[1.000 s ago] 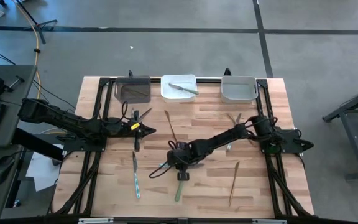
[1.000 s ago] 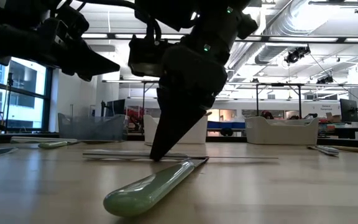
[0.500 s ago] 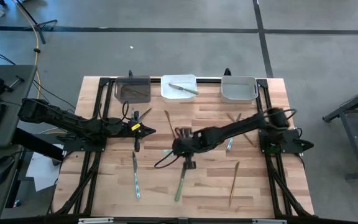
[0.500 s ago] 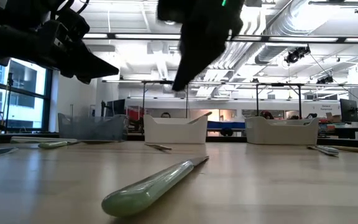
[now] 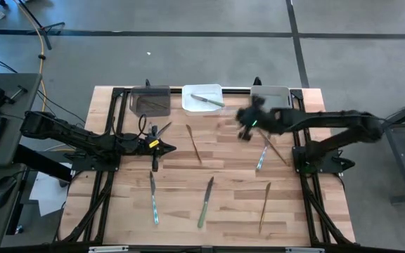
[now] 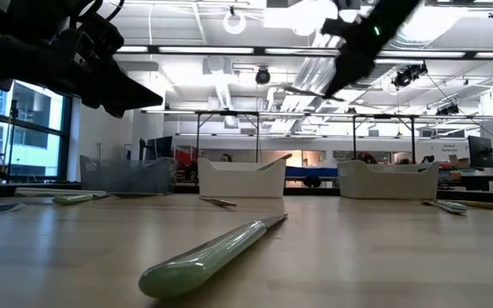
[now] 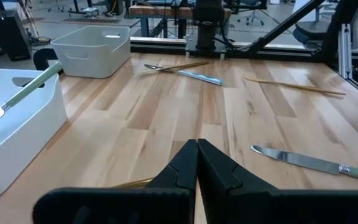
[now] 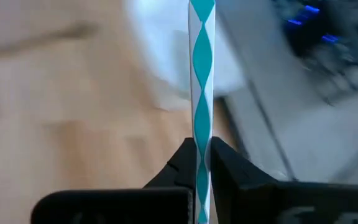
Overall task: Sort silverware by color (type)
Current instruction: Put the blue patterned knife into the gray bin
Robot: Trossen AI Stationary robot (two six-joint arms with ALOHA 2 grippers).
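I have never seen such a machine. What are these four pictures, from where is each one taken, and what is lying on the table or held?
This is a robot with two dark arms working at a wooden table. Each arm ends in a two-finger gripper.

One picture looks straight down from above. One looks level across the table top. The other two come from small cameras on the arms' wrists.

Slim pieces of cutlery lie scattered on the table, for example a green-handled knife. Along one edge stand a dark bin, a white bin with a green knife inside, and a grey bin.

The left gripper is shut and holds nothing, over the table's left part. The right gripper is shut on a slim teal-and-white piece, raised in the air near the grey bin.
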